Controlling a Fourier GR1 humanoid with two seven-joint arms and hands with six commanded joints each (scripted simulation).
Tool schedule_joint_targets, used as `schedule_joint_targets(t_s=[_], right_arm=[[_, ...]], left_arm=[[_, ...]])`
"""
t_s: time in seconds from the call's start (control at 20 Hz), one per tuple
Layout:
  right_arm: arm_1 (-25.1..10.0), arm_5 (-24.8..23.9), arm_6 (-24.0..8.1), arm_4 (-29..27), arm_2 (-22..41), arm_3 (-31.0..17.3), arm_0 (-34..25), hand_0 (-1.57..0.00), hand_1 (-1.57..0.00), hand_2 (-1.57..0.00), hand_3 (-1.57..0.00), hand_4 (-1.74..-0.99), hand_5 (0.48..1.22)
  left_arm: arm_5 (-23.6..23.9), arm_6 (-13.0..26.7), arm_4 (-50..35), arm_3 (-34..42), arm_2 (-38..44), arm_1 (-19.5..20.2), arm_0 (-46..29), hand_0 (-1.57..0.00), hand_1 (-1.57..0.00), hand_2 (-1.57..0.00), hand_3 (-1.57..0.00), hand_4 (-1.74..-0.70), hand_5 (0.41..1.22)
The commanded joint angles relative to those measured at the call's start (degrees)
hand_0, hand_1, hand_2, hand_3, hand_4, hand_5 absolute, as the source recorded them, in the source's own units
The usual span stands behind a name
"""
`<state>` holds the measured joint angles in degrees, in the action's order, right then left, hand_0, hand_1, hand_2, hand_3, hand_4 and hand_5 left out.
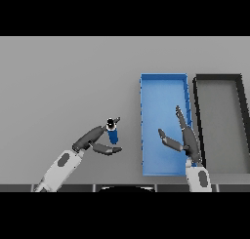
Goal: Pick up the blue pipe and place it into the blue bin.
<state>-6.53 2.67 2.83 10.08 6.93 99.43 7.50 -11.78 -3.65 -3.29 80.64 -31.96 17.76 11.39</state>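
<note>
low in the frame, the right hand (183, 138) hangs over the blue bin (163, 89) at centre right, fingers spread and holding nothing. left of centre, the left hand (97, 141) has thumb and fingers open around the blue pipe (113, 134), which stands upright. it looks short, rigid, light and probably smooth; gripping mid-body seems safest.

The blue pipe (113, 134) stands upright between the open fingers of the left hand (95, 141); the spread right hand (181, 138) is held over the blue bin (163, 87).
</note>
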Motion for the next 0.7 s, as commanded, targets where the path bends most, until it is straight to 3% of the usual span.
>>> schedule_joint_targets(t_s=[0.0, 0.2, 0.25, 0.35, 0.4, 0.5, 0.55, 0.65], right_arm=[[0.1, 0.1, -0.1, -0.2, 0.0, 0.0, 0.2, 0.00, 0.00, 0.00, 0.00, -1.202, 0.606], [-0.2, 0.2, -1.3, -0.6, -0.5, -0.3, -0.8, 0.00, 0.00, 0.00, 0.00, -1.204, 0.605], [-0.1, -0.1, -1.1, 0.1, -0.3, -0.6, -0.5, 0.00, 0.00, 0.00, 0.00, -1.196, 0.603], [0.1, 0.1, -0.9, -0.2, -0.2, -0.7, -0.1, 0.00, 0.00, 0.00, 0.00, -1.198, 0.605], [0.3, 0.1, -0.6, -0.5, -0.2, -0.3, 0.0, 0.00, 0.00, 0.00, 0.00, -1.199, 0.605], [0.4, 0.1, -0.8, -0.3, -0.1, -0.7, -0.2, 0.00, 0.00, 0.00, 0.00, -1.198, 0.604], [-0.1, 0.5, -0.6, -0.9, -0.5, -0.6, -0.2, 0.00, 0.00, 0.00, 0.00, -1.195, 0.604], [0.3, -0.1, -1.2, -0.8, -0.6, -0.6, -1.0, 0.00, 0.00, 0.00, 0.00, -1.198, 0.604]], left_arm=[[-0.8, -0.5, -1.3, -0.7, 0.3, -1.2, 0.7, 0.00, 0.00, 0.00, 0.00, -1.15, 0.479], [-0.5, -3.2, -2.5, -3.0, 0.9, -4.2, 1.4, 0.00, 0.00, -0.04, -0.01, -1.24, 0.558], [-0.2, -2.5, -3.2, -3.2, 1.3, -5.1, 1.9, 0.00, -0.04, -0.11, -0.04, -1.27, 0.585], [0.6, -3.0, -3.0, -4.4, 1.4, -6.3, 1.9, -0.10, -0.26, -0.36, -0.22, -1.32, 0.651], [0.4, -3.4, -3.9, -4.8, 1.5, -7.3, 1.6, -0.29, -0.46, -0.54, -0.49, -1.34, 0.765], [1.4, -3.3, -3.1, -5.3, 0.9, -8.6, 1.8, -0.72, -0.86, -0.90, -0.88, -1.48, 0.929], [0.6, -5.2, -3.0, -5.4, 0.8, -8.0, 1.6, -0.89, -1.00, -1.03, -1.01, -1.53, 0.988], [0.2, -5.5, -2.7, -5.4, -0.2, -8.0, 2.1, -1.13, -1.20, -1.23, -1.17, -1.60, 1.072]])
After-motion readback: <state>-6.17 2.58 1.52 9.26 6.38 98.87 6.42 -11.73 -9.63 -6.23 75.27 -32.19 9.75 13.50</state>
